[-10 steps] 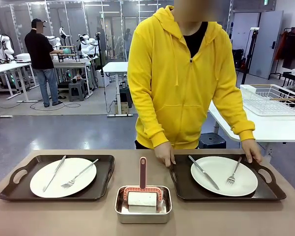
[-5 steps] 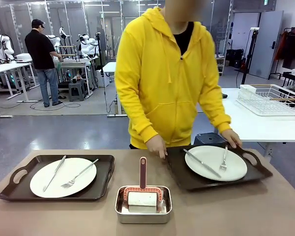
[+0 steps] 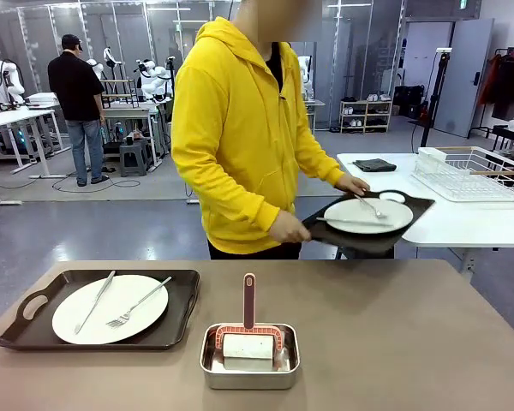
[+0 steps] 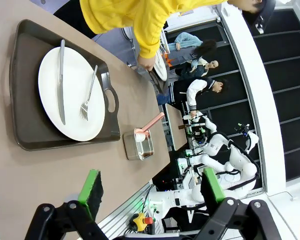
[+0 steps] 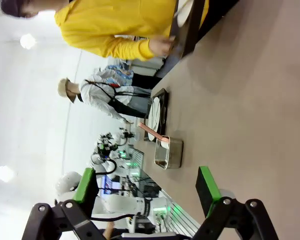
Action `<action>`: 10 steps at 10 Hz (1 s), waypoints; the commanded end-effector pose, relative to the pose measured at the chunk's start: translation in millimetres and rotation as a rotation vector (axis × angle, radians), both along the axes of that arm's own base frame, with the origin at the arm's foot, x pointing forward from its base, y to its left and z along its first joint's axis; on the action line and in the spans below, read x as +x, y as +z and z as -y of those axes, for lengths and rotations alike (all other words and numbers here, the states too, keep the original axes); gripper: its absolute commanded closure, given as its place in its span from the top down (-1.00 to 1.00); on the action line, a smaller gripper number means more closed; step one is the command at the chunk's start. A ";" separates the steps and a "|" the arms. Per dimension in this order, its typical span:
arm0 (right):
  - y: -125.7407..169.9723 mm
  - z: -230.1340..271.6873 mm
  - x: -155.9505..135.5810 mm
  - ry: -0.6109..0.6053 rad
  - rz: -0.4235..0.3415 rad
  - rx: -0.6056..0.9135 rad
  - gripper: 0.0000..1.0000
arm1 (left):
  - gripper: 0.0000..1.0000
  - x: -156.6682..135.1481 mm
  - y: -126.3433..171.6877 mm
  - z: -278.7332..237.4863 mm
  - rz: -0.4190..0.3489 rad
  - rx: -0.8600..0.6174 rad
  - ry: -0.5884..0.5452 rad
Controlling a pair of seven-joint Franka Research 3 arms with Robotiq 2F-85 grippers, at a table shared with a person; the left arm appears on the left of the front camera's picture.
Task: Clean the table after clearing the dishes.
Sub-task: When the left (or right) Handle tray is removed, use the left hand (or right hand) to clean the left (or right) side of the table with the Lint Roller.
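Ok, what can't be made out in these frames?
- Front view: the small white patch beside the plate on the carried tray is too small to identify.
- Front view: the pan wall hides what lies beneath the roller.
- Right wrist view: the top edge cuts off that tray.

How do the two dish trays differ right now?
Left tray lies flat on the table; right tray is held in the air by the person's hands. Left tray sits square to the table edge; right tray is angled, near the white side table. Both: dark brown, white plate, knife, fork.
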State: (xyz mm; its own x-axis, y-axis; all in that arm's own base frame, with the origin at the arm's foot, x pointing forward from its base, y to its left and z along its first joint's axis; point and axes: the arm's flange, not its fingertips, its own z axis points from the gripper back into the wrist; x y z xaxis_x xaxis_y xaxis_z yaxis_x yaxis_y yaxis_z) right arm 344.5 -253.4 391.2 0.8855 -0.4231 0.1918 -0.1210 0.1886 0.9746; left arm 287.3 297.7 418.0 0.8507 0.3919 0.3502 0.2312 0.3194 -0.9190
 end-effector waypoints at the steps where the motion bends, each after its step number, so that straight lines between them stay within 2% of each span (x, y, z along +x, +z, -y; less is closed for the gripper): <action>1: 38.8 -54.8 21.9 0.091 0.018 -0.143 1.00 | 1.00 -1.1 0.8 -1.5 0.006 0.001 -0.002; 3: 62.3 -124.1 53.9 0.203 0.006 -0.270 1.00 | 1.00 -1.1 0.8 -1.5 0.006 0.001 -0.002; 6: 96.4 -250.7 94.8 0.393 0.039 -0.500 1.00 | 1.00 -1.1 0.8 -1.5 0.006 0.001 -0.002; 9: 113.2 -385.2 104.5 0.637 0.131 -0.814 1.00 | 1.00 -1.1 0.8 -1.5 0.006 0.001 -0.002; 10: 113.0 -423.1 103.1 0.720 0.161 -0.870 1.00 | 1.00 -1.1 0.8 -1.5 0.006 0.001 -0.002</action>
